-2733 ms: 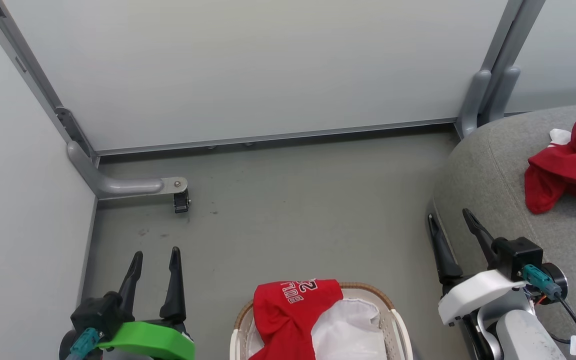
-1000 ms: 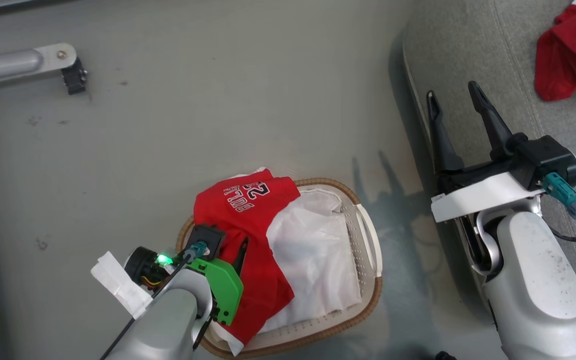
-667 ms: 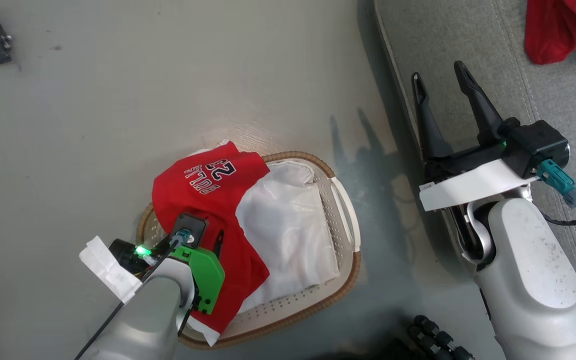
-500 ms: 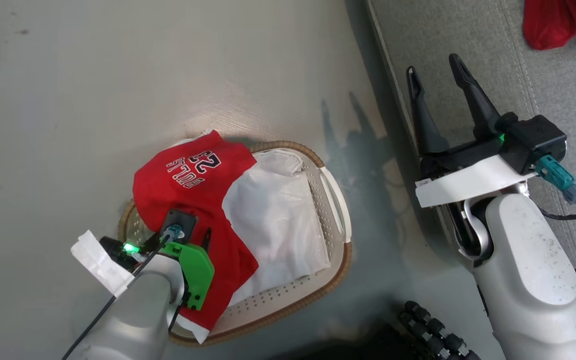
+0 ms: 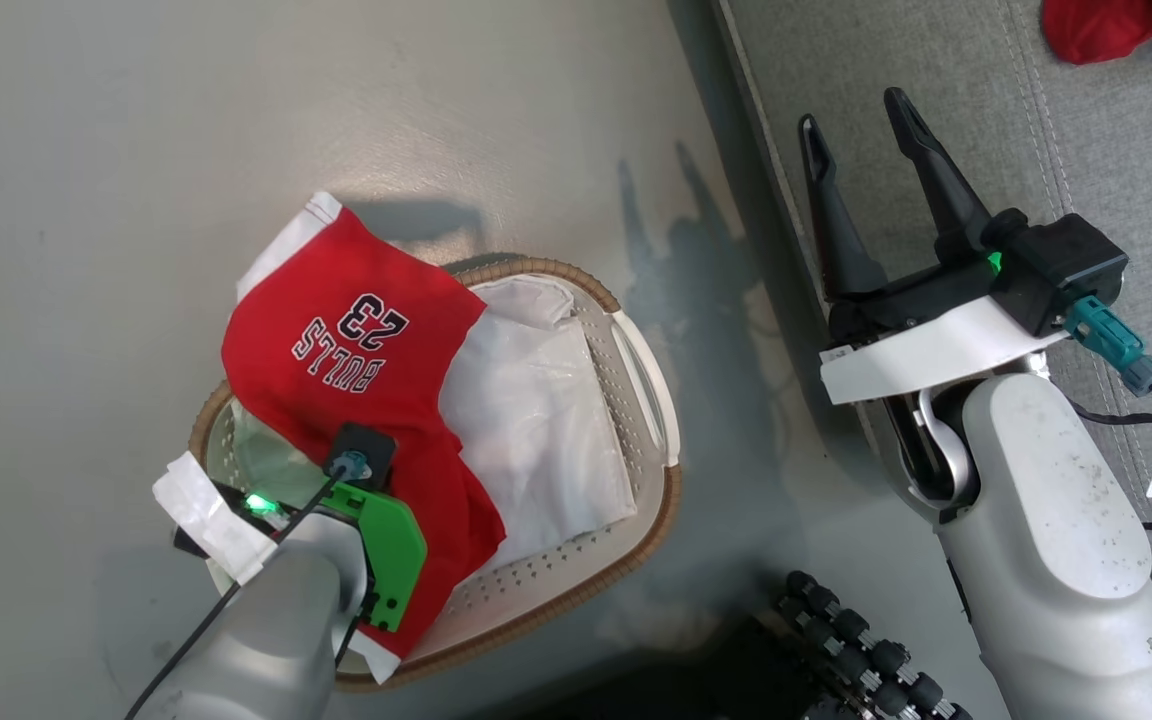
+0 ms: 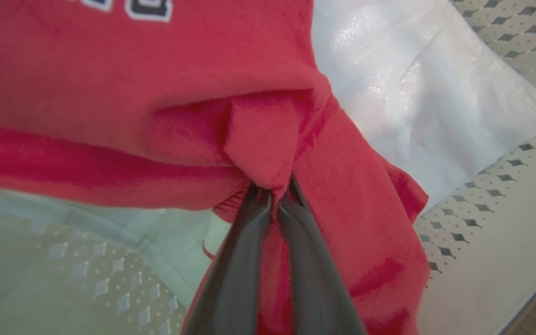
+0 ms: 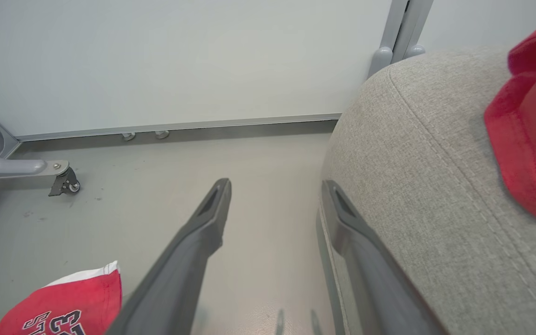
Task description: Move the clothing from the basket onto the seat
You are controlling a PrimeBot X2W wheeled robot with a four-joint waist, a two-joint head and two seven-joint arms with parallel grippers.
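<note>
Pinching the jersey over the basket
My left gripper is clamped on a fold; my right gripper, right of the basket, gapes empty

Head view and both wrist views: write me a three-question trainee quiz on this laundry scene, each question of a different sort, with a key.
1. True or false: over the basket, the left tool is shut on the BULLS 23 garment.
2. Fill in the blank: the right tool is ____ and holds nothing.
3. Multiple choice: where does the other red garment lie? A: in the right tool. B: on the seat. C: in the basket.

Key: 1 true; 2 open; 3 B.
</note>
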